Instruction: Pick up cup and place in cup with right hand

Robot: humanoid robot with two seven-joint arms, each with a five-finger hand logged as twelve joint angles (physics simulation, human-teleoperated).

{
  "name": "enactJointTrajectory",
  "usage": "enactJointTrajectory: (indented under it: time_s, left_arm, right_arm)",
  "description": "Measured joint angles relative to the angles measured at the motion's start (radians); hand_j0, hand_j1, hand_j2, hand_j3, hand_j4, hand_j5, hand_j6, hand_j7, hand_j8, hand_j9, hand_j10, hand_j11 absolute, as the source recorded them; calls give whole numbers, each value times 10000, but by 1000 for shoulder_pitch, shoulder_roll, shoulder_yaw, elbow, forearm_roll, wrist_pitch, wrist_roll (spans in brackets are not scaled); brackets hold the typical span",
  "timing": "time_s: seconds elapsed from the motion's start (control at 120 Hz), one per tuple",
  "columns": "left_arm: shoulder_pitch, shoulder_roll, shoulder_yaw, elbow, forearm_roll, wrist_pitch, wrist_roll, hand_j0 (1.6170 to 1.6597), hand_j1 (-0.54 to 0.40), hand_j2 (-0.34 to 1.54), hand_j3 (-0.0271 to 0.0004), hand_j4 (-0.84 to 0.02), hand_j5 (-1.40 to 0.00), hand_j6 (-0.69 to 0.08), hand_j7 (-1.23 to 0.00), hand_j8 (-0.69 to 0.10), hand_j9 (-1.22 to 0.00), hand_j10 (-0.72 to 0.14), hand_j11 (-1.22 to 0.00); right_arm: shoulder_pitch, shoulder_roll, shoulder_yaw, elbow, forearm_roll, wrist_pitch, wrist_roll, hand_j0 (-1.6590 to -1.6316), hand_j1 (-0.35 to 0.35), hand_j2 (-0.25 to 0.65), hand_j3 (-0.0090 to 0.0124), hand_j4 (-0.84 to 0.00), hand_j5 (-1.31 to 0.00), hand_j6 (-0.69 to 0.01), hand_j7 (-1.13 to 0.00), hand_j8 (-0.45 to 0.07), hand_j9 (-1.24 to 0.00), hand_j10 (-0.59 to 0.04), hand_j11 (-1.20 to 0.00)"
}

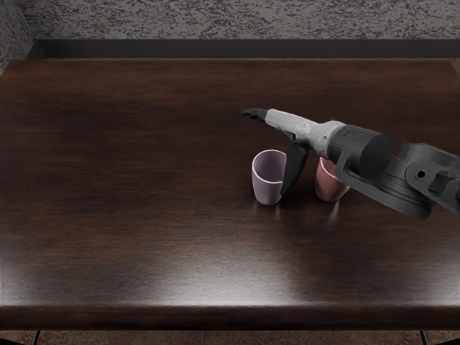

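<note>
Bench (144,244) of dark, polished wood is extended on the near side of the purple cup (267,192), and both cups are carried upright on it. To the right of the purple cup, near but apart from it, the pink cup (331,188) is placed. Both mouths are turned upward, which is presumably intended so that one cup can be lowered into the other; which is to be lifted cannot be told.

The right robot hand (298,129) is held above the purple cup and slightly to its far side, released, with nothing grasped. Its thumb (293,167) is pointed down at that cup's right side, partly over the rim as seen, while the fingers (254,113) are stretched past its far side. Whether the cup is touched cannot be told. By this pose a side grasp of the purple cup seems to be prepared; it could be tipped if the thumb were pressed in too early.

In the purple cup, the inner wall is shown and nothing is seen inside, though the bottom is not fully shown. The mouth of the pink cup, to its right, is partly covered by the right arm (411,180), so its contents cannot be judged.
</note>
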Motion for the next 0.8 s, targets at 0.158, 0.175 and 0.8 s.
enactJointTrajectory:
  time_s: [0.158, 0.175, 0.8]
  left_arm:
    - [0, 0, 0, 0, 0, 0, 0, 16581, 3489, -2, 0, 2, 0, 3, 0, 3, 0, 3, 0]
    - [0, 0, 0, 0, 0, 0, 0, 16581, 3489, -2, 0, 2, 0, 3, 0, 3, 0, 3, 0]
    - [0, 0, 0, 0, 0, 0, 0, 16581, 3489, -2, 0, 2, 0, 3, 0, 4, 0, 3, 0]
  right_arm:
    - [-7, 22, -30, -1, -13, -77, 0, -16581, -2726, -115, 0, -663, -841, -674, -838, -666, -840, -658, -840]
    - [-9, 26, -32, -2, -19, -87, 0, -16581, -2705, -119, 0, -679, -864, -691, -861, -683, -863, -675, -862]
    - [-56, 37, -51, -21, -48, -139, 0, -16581, -704, -449, 0, -2349, -3033, -2361, -3030, -2353, -3032, -2345, -3031]
